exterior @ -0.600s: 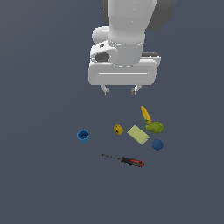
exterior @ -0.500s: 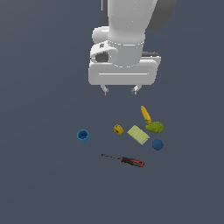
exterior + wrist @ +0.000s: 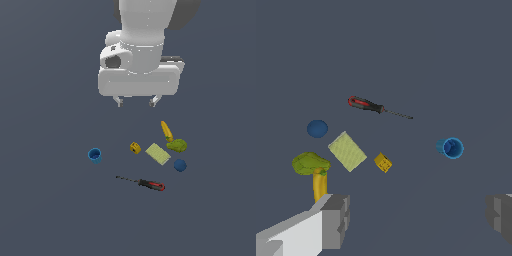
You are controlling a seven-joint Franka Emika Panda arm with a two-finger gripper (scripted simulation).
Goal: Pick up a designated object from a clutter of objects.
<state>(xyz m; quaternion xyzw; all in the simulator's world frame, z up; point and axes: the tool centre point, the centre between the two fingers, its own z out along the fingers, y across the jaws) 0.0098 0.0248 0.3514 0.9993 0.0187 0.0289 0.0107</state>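
A: blue cup (image 3: 95,155) is the target, right? where are the jaws (image 3: 135,102) at

B: jaws spread wide with nothing between them, hanging well above the worktop (image 3: 45,210), so I'd guess that's just to clear the clutter before dropping. cup sits alone with its hollow top up, well apart from the pile on the exterior view's left

A: what's closest to it

B: screwdriver's tip, then the yellow block (image 3: 135,147), then the pale green pad (image 3: 158,153). screwdriver (image 3: 142,183) lies nearer the camera; banana (image 3: 166,130), olive lump (image 3: 177,146) and blue ball (image 3: 180,165) bunch up beyond the pad. being isolated should make the grab easy
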